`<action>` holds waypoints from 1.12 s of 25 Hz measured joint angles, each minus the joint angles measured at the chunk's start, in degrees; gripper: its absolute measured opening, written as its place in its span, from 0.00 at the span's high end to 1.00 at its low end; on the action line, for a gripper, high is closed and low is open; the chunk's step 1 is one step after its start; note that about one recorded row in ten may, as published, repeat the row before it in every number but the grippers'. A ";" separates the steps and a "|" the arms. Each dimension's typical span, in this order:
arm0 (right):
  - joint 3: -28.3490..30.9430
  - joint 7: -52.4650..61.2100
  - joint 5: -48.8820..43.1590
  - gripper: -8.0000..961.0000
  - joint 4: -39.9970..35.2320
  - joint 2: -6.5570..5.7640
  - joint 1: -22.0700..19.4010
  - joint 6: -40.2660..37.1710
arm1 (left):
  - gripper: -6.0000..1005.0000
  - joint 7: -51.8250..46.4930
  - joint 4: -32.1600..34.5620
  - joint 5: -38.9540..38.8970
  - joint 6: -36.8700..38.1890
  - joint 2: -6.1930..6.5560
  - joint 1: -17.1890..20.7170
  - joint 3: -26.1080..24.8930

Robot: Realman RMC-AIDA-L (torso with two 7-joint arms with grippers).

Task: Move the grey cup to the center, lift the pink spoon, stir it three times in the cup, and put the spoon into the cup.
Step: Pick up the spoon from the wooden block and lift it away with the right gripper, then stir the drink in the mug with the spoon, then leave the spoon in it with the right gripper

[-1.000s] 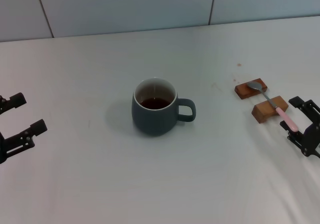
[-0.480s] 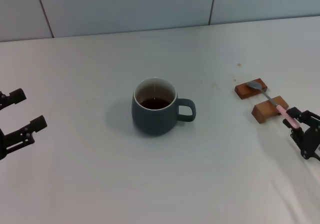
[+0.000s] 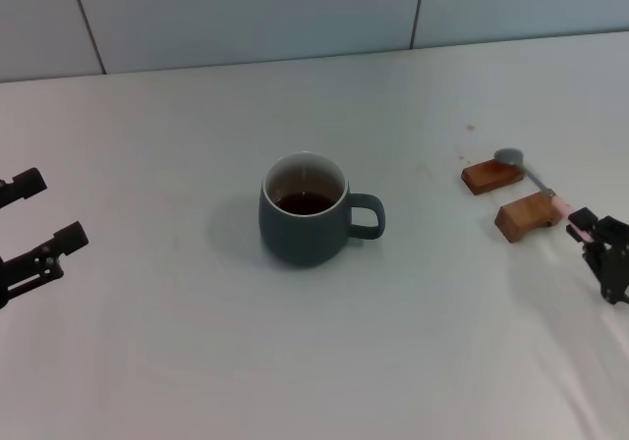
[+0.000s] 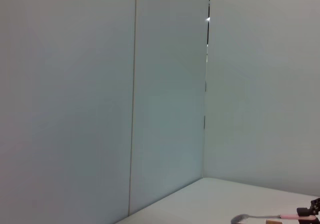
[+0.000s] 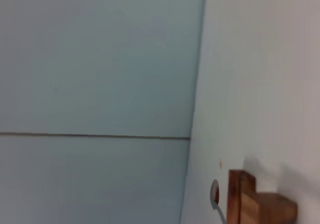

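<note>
a white table (image 3: 197, 361) is stretching out below a pale tiled wall (image 3: 246, 13). the grey cup (image 3: 305, 210) is sitting at the table's middle, holding dark liquid, its handle pointing to the robot's right. at the right edge the right gripper (image 3: 582, 228) is pinching the pink spoon (image 3: 536, 181) by its handle end, fingers pressed on it, the bowl hanging raised over the far one of two wooden blocks (image 3: 531, 214). the left gripper (image 3: 29, 219) is hovering at the left edge with its fingers spread.
</note>
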 joint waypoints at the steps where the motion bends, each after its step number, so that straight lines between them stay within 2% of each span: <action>1: 0.62 -2.47 0.03 0.87 0.05 0.02 0.01 -0.30 | 0.19 0.01 0.00 0.00 0.15 0.01 0.02 0.00; 9: 10.33 -26.41 0.10 0.87 0.02 0.07 -0.67 -9.05 | 0.19 0.04 0.00 0.01 0.84 0.05 0.48 -0.17; 14: 11.92 -37.79 0.14 0.88 -3.67 -0.89 -0.08 -20.90 | 0.19 0.21 0.00 0.02 1.22 -0.07 0.62 -0.18; 18: 10.23 -39.92 0.11 0.88 -8.43 -2.89 1.69 -32.11 | 0.19 0.56 0.00 0.02 1.47 -0.11 0.58 -0.18; 22: 5.83 -36.63 0.10 0.88 -13.43 -6.51 3.89 -41.25 | 0.19 0.72 0.00 0.02 1.84 -0.13 0.55 -0.18; 25: 1.25 -31.89 0.10 0.88 -17.98 -9.24 6.10 -45.04 | 0.19 0.82 0.00 0.02 2.28 -0.13 0.55 -0.59; 28: -2.67 -28.00 0.10 0.88 -23.48 -10.51 8.41 -46.26 | 0.19 1.05 0.00 0.02 2.63 -0.15 0.58 -1.14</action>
